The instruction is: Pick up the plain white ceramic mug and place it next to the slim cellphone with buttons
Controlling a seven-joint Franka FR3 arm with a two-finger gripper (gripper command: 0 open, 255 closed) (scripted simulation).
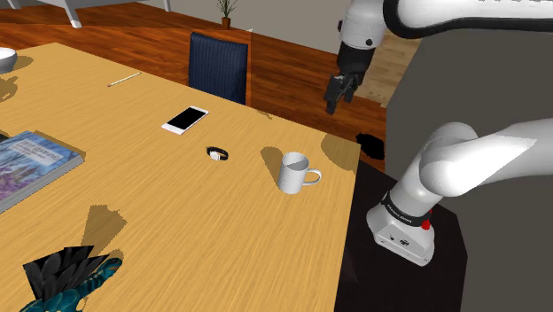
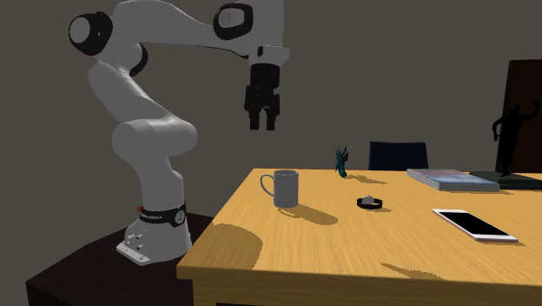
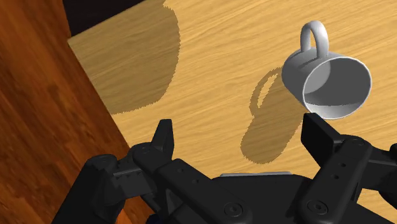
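While your gripper (image 1: 339, 91) hangs high over a corner of the counter (image 1: 177, 213), you see its fingers spread wide with nothing between them. The white mug (image 1: 294, 172) stands upright near that corner, handle to the shoulder view's right, below and clear of the gripper. The cellphone (image 1: 185, 119) lies flat well apart from it, a small black band (image 1: 217, 154) between them.

- You see the mug (image 1: 295, 171), near the desk's edge by the stand, white outside and grey within.
- The desk (image 1: 159, 204) is honey-yellow with a wood grain.
- Your gripper (image 1: 335, 99) is all black.
- The phone (image 1: 185, 119) has a white frame and a black screen.
- The chair (image 1: 218, 64) at the far edge is dark blue.
- The floor (image 1: 292, 62) is red-brown wood.
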